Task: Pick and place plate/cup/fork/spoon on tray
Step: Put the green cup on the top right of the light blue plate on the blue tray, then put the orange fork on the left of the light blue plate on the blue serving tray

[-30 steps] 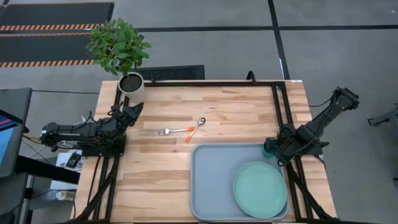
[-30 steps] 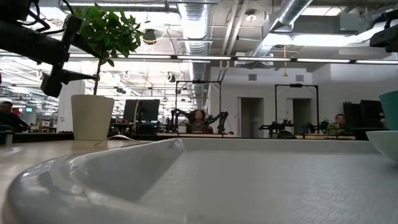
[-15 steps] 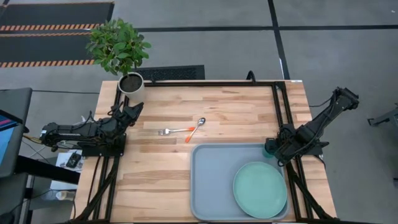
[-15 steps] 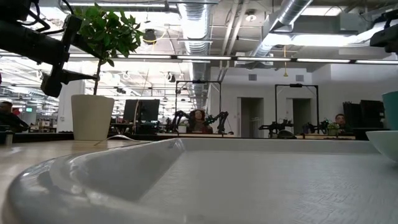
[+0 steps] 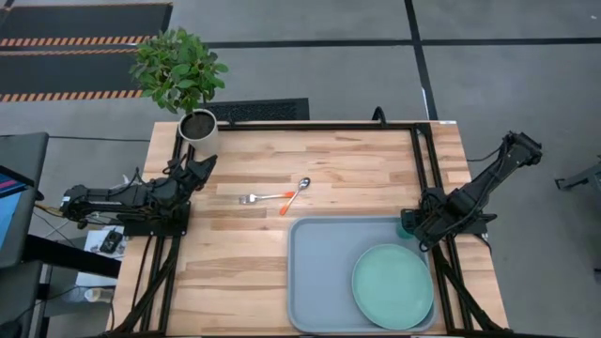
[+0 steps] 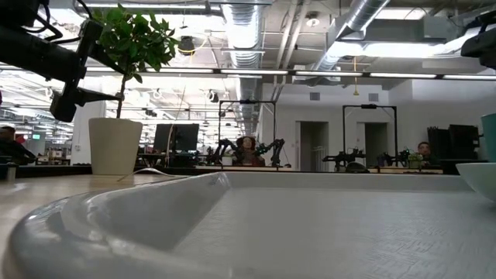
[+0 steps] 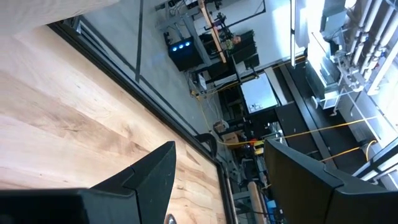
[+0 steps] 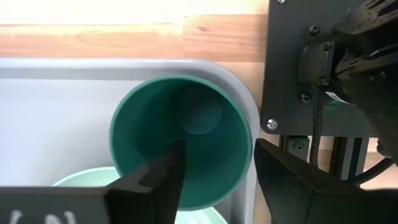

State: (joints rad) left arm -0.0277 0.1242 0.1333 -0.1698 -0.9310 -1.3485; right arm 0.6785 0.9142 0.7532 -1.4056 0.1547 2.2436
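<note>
The dark teal cup (image 5: 405, 223) stands upright at the far right corner of the grey-blue tray (image 5: 319, 272). My right gripper (image 5: 410, 225) is over it, open. In the right wrist view one finger (image 8: 163, 174) reaches inside the cup (image 8: 155, 124) and the other (image 8: 286, 174) stands outside its wall. The mint-green plate (image 5: 392, 285) lies flat on the tray's near right part. The fork (image 5: 252, 198) and the spoon (image 5: 299, 191) lie at an angle to each other on the wood, beyond the tray's far left corner. My left gripper (image 5: 205, 164) waits open at the table's left side. My right gripper straddles the cup's wall on the side toward the table's right edge (image 8: 247, 158), slanting down from the right. The gap between the fingers is far wider than the wall. I cannot tell whether either finger touches it.
A white pot with a leafy plant (image 5: 198, 127) stands at the table's far left corner, just beyond my left gripper. Black frame rails (image 5: 423, 169) run along the table's right side, next to the tray. Bare wood lies between the cutlery and the far edge.
In the low view the cup's visible edge has shifted a little toward the table's right edge. Both arms hold their places in the high view.
</note>
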